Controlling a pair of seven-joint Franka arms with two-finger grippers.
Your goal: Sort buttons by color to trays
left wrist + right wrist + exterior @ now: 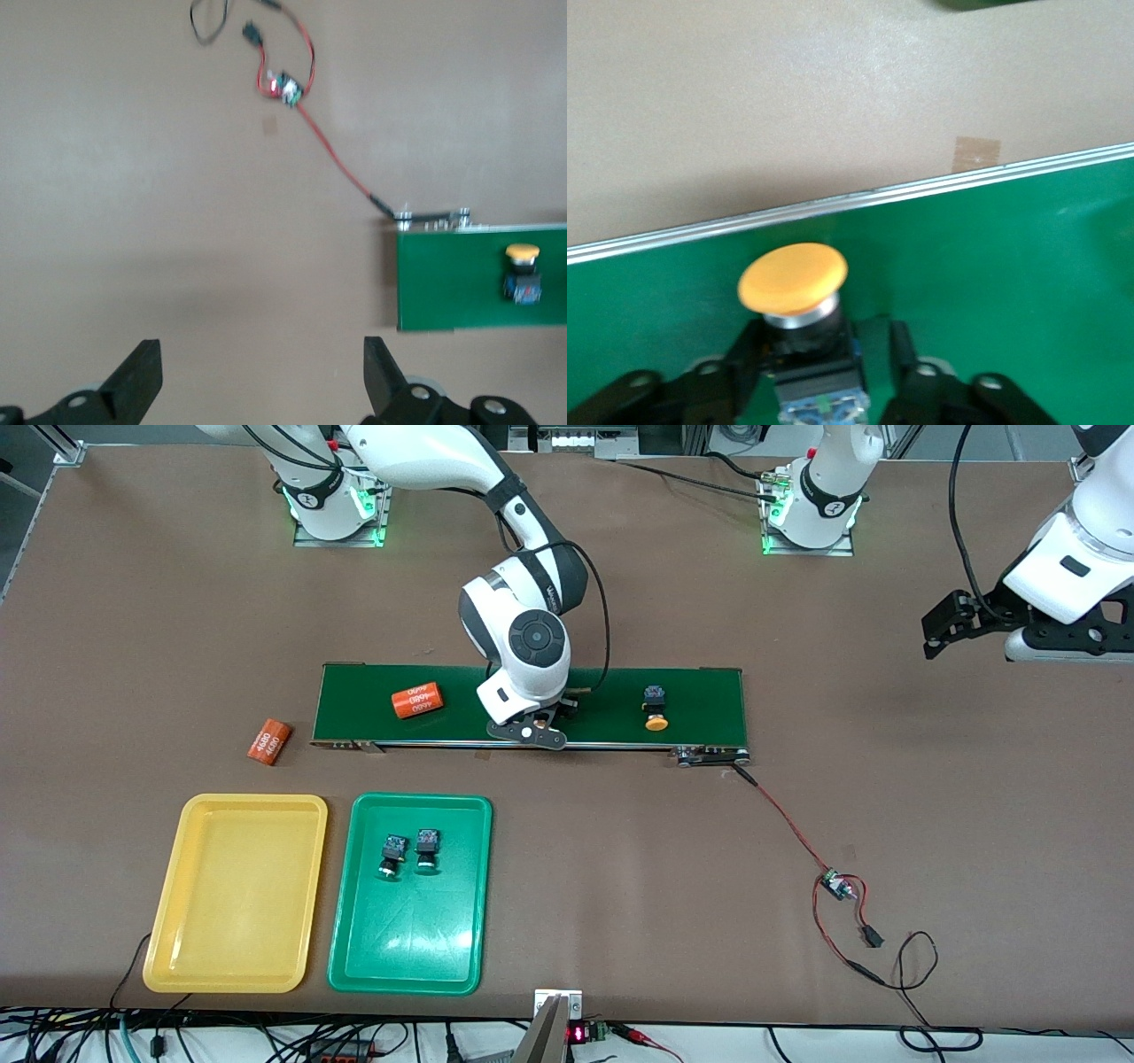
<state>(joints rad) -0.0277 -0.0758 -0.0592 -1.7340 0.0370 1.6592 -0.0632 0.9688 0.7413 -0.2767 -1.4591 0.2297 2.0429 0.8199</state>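
The right gripper (pixel 536 726) is down on the conveyor belt (pixel 700 691), near its front edge, around an orange-capped button (pixel 793 282). For a sound pick, the fingers (pixel 908 359) should settle squarely on the dark body below the cap, then lift straight up toward the green tray (pixel 177 957). They flank the body, partly closed; a firm clamp I cannot tell. The left gripper (pixel 261 376) waits over the worktop (fingers wide apart, empty). Two green buttons (pixel 409 852) lie in the green tray (pixel 354 957); a second orange button (pixel 656 708) sits on the belt.
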